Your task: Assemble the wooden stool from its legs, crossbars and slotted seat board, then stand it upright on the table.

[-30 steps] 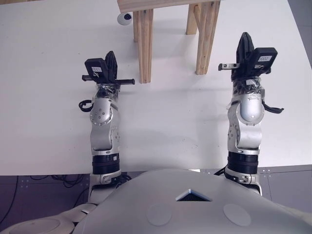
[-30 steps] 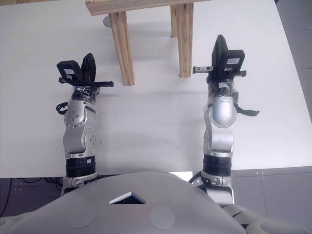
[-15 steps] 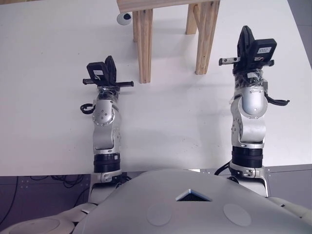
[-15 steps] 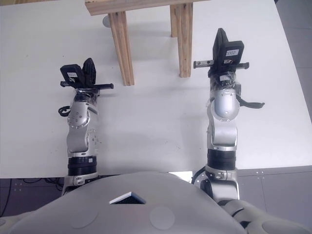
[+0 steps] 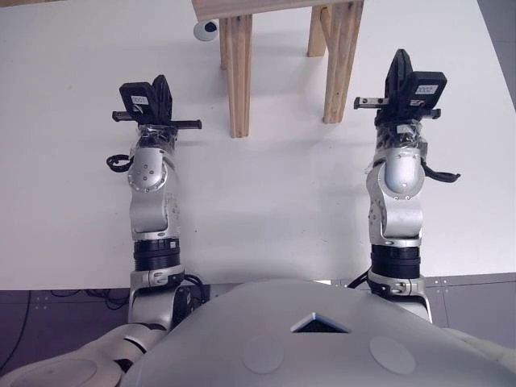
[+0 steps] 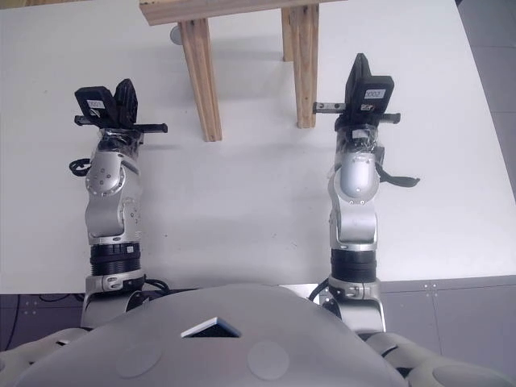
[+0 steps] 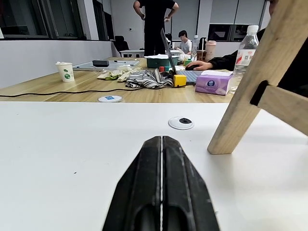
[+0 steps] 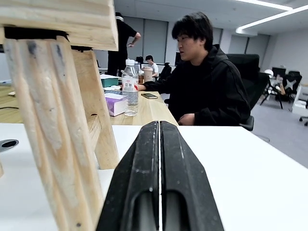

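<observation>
Both pinched together and empty, left end effector (image 7: 161, 140), right end effector (image 8: 159, 126), wooden stool (image 5: 238, 72) upright between them, white table (image 5: 274, 189)

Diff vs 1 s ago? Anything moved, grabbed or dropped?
Left end effector swung out to the robot's left and slightly forward, away from the stool. Right end effector edged slightly left, toward the stool. Nothing gripped or released; both stay shut and empty. The stool stands upright on the table, unmoved.
</observation>
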You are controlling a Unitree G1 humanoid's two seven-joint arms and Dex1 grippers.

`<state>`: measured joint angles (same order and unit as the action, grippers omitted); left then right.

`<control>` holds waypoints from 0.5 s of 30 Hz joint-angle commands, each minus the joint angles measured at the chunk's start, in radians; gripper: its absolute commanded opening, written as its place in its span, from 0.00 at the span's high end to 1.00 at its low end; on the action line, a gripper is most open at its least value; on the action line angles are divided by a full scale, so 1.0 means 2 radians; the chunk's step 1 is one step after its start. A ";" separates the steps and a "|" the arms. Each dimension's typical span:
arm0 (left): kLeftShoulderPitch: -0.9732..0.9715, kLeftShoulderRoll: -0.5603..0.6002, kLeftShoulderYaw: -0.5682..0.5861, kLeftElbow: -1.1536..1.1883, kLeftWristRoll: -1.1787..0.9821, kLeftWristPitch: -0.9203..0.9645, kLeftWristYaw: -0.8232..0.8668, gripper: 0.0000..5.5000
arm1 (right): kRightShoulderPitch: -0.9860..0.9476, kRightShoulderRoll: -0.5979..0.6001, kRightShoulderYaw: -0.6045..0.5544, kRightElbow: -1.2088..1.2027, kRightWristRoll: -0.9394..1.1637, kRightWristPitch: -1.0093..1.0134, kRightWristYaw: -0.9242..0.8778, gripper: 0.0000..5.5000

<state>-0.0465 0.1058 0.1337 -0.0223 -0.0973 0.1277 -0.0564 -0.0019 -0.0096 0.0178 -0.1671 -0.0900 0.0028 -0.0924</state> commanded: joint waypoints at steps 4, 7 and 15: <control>-0.016 -0.002 -0.002 0.013 0.010 0.017 0.016 1.00 | -0.022 -0.006 -0.008 0.025 -0.002 -0.012 -0.001 0.99; -0.019 -0.002 -0.009 0.031 0.023 0.028 0.027 1.00 | -0.032 -0.009 -0.012 0.031 -0.002 -0.015 0.001 0.99; -0.011 -0.010 -0.033 0.017 0.035 0.001 0.020 1.00 | -0.061 -0.017 -0.027 0.048 -0.006 -0.018 -0.005 0.99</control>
<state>-0.0762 0.0742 0.0887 0.0313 -0.0480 0.1438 -0.0010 -0.0876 -0.0177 -0.0204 -0.0785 -0.0952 -0.0339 -0.0950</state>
